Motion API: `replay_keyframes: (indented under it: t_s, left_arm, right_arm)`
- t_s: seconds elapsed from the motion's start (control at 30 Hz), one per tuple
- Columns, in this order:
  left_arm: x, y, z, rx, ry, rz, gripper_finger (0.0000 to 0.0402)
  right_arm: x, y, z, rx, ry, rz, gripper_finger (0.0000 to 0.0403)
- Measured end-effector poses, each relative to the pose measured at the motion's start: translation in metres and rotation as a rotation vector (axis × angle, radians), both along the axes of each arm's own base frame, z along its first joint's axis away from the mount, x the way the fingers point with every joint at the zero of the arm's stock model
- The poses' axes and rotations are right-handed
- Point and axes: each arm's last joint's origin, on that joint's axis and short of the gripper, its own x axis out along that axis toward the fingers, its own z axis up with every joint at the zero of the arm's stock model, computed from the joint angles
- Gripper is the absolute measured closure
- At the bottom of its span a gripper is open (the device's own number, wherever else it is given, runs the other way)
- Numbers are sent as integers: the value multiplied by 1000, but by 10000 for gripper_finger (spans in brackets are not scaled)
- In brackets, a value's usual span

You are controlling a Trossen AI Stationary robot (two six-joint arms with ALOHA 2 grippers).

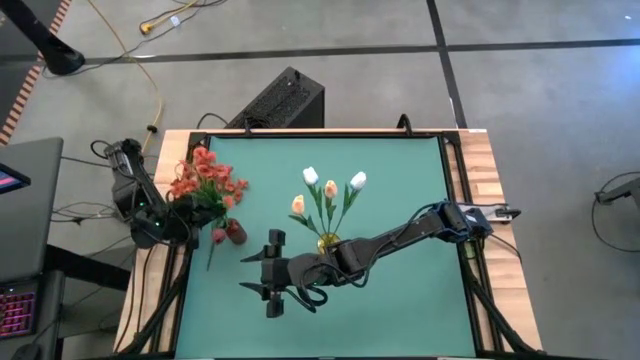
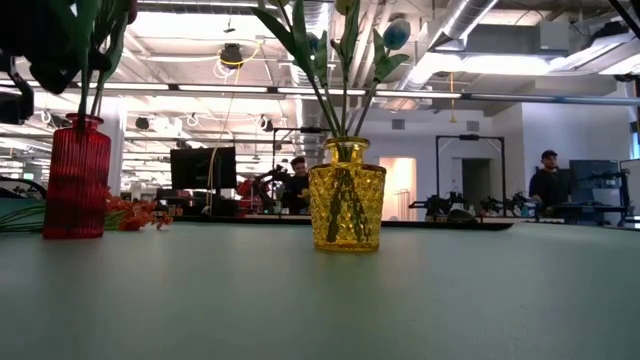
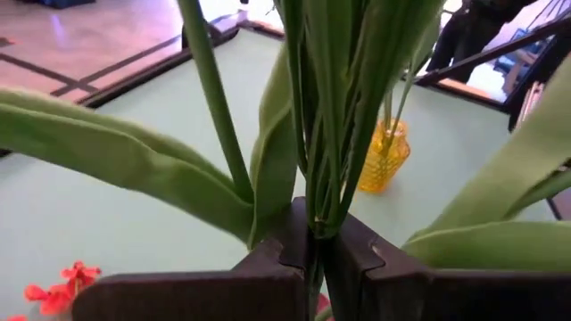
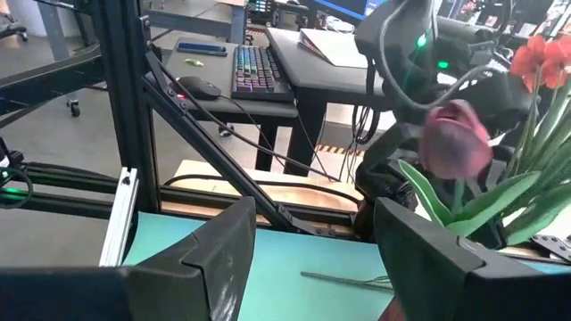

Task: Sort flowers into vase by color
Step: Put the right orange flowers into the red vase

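My left gripper (image 1: pixel 190 222) is at the table's left edge, shut on a bundle of green stems (image 3: pixel 312 178) with long leaves. Red-orange blossoms (image 1: pixel 205 180) and maroon buds (image 1: pixel 228 232) spread around it. In the low view a red vase (image 2: pixel 75 180) stands on the table with stems in it. A yellow vase (image 1: pixel 328 242) at mid-table holds white and peach tulips (image 1: pixel 330 185). My right gripper (image 1: pixel 248 273) is open, high over the table left of the yellow vase, pointing at the left arm. One loose stem (image 4: pixel 348 281) lies on the mat. My left gripper pinches several green stems (image 3: pixel 314 227) together between its two fingers (image 3: pixel 268 259), which lie across them. The stems and leaves rise past the fingers. Their lower ends are hidden behind the gripper.
The green mat is bare toward the near edge and the right side (image 1: pixel 400 310). A few red-orange blossoms (image 3: pixel 58 287) lie on the mat by the left gripper. A black box (image 1: pixel 285 100) sits beyond the far edge. People and desks show in the room behind.
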Motion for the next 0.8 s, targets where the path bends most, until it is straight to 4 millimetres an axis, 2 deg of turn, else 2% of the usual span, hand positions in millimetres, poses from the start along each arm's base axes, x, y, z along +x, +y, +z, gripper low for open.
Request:
replay_keyframes:
  t_s: [0.23, 0.53, 0.63, 0.8]
  left_arm:
    - [0, -1, -12, -54, 33, 12, 401]
    - [-2, 0, -15, -94, 86, -10, 399]
    - [-2, -1, -15, -79, 98, -28, 381]
    - [-1, -1, -15, -82, 109, -46, 323]
  right_arm:
    - [0, 0, 0, 0, 0, 0, 149]
    - [0, 0, 0, 0, 0, 0, 149]
    - [0, 0, 0, -11, 0, 2, 149]
    - [0, 0, 0, -12, 0, 2, 149]
